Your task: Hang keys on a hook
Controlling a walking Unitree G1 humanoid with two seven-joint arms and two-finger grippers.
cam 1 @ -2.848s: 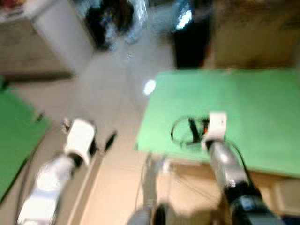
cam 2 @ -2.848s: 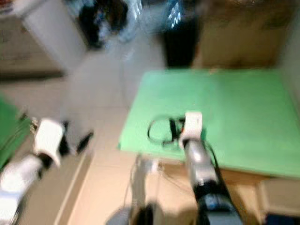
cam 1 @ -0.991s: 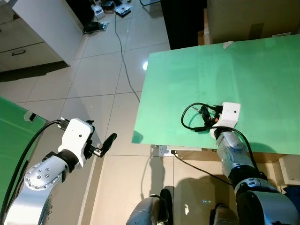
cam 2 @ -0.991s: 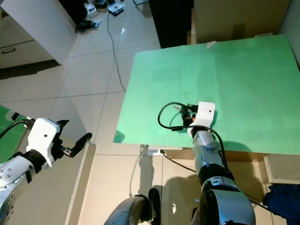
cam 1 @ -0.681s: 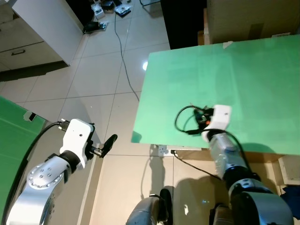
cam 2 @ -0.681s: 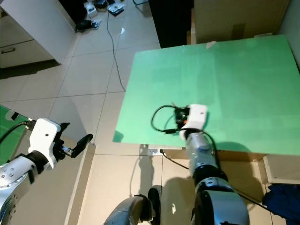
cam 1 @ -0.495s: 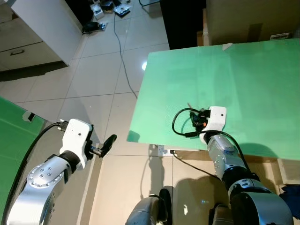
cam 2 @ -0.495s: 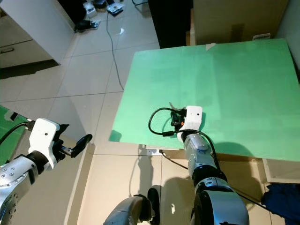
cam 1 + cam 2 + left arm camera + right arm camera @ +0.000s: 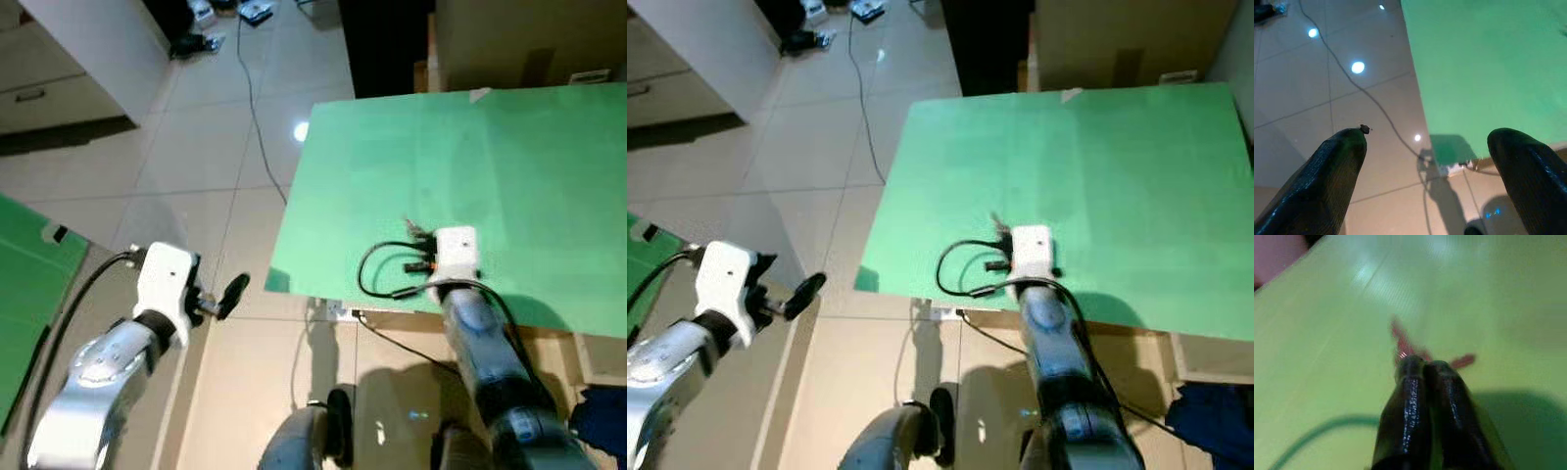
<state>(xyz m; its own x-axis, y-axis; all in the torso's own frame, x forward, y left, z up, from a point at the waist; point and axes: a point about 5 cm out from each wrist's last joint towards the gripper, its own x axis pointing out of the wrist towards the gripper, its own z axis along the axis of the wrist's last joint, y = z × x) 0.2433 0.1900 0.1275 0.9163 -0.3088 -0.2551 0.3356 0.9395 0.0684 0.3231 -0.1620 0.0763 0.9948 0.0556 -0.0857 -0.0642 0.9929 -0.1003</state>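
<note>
My right gripper (image 9: 1422, 369) is low over the green table (image 9: 549, 147), near its front edge, with both fingers pressed together on the keys (image 9: 1403, 345). In the wrist view the reddish key blades stick out just past my fingertips, held a little above the cloth; the picture is blurred, so I cannot tell how much metal I really have between the pads. My left gripper (image 9: 1425, 147) hangs off to the side above the tiled floor (image 9: 196, 147), fingers spread wide and holding nothing. A black cable (image 9: 377, 269) loops from my right wrist across the table beside the keys. I see no hook anywhere before me, so I judge this step to be the pickup, with the carry and the hanging yet to come. To do it well, I should keep the pinch firm and lift straight up, slowly, so the keys do not slide out or drag on the cloth. I should watch the wrist view as they rise: if they dangle with the ring free below my fingers, hanging will be easy. The cable loop must not catch them as I pull away.
</note>
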